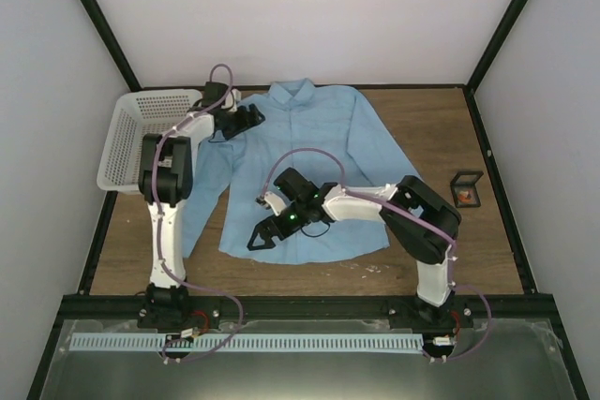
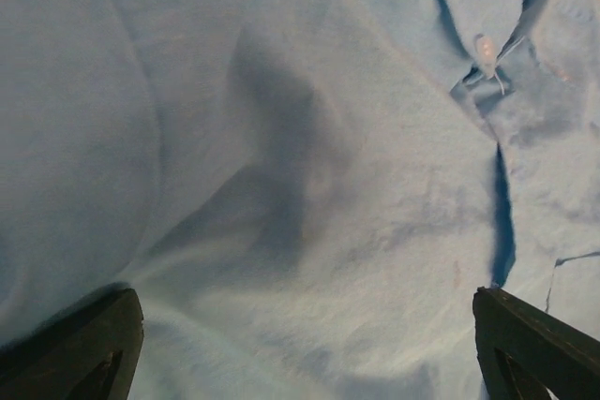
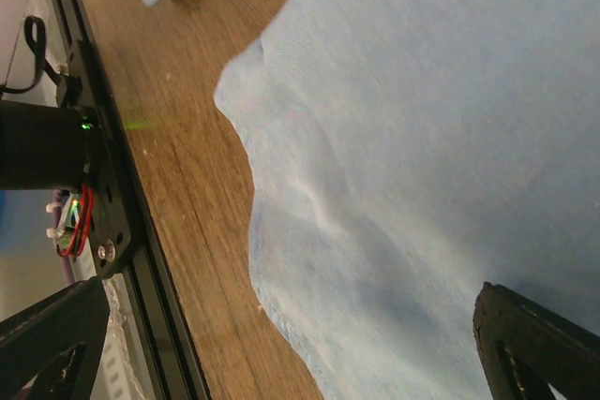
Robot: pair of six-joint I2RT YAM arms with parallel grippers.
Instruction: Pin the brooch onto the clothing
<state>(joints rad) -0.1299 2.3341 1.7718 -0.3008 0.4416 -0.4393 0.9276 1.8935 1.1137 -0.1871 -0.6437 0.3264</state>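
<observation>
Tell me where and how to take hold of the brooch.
Pinch the brooch by its round edge, coming straight down from above. It lies flat inside the small black box right of the shirt, and the box walls likely block any side approach. The right end effector, open over the shirt's hem, is the nearer one.

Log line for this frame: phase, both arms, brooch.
phase: pre-pick | left gripper: jaws open, over shirt by collar | right gripper: jaws open, over shirt hem | brooch: in black box, right of shirt
</observation>
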